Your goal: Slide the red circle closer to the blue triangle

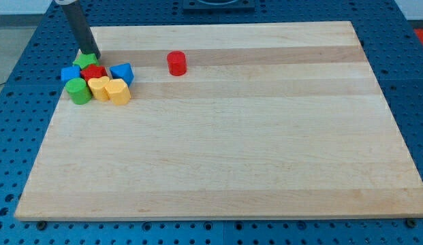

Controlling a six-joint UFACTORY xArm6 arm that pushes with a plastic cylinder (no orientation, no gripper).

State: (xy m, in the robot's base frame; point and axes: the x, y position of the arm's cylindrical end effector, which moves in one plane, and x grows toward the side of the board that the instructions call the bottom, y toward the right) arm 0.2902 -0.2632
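Red circle [176, 62] sits alone, right of the cluster.
My tip [92, 56], holding nothing, touches the green block [85, 61] by the blue triangle [122, 73], board's [265, 150] top-left corner.

1. I'm working over what looks like a lab bench: a blue perforated metal table [409, 41] shows past every edge of the desk.
2. A pale wooden board [225, 136] serves as that desk.

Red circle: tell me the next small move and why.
Probably bring my tip around to the view's right of the red circle. The tip sits at the cluster's top beside the green block, while the blue triangle lies left of the circle.
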